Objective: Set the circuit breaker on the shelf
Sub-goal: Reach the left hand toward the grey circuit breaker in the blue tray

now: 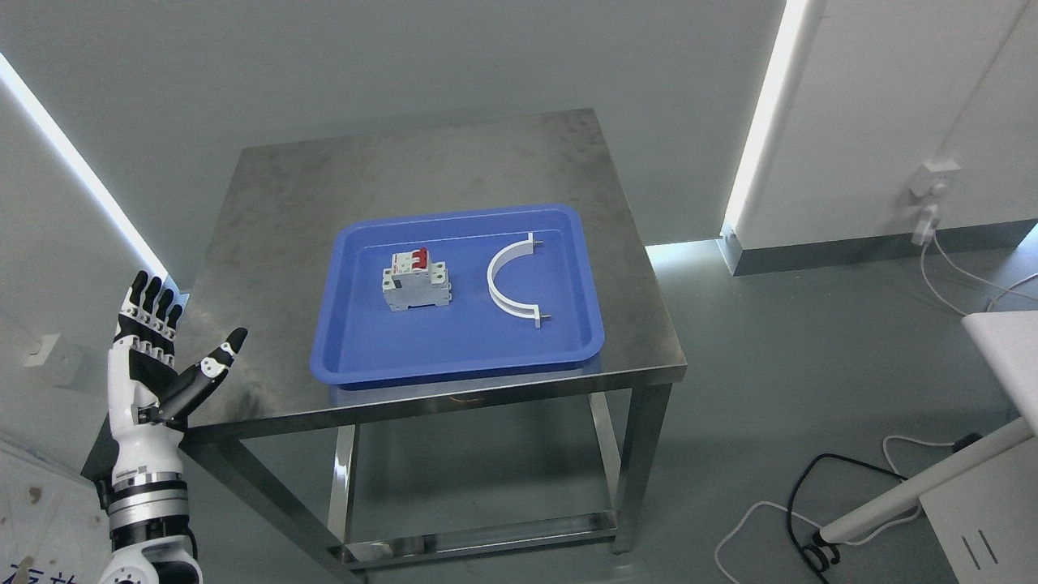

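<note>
A white circuit breaker (416, 280) with red switches lies in a blue tray (454, 357) on a steel table (308, 178). Beside it to the right, in the same tray, lies a white curved bracket (507, 280). My left hand (166, 345) is raised at the table's left front corner, fingers spread and holding nothing, well to the left of the tray. Part of a white shelf shows at the right edge. The right arm is out of view.
The table stands on a grey floor near white walls with lit strips. At the right edge a white shelf (1010, 349) sticks in, with a white pole (916, 487) and cables (803, 495) on the floor below it. A wall socket (932, 182) sits at the right.
</note>
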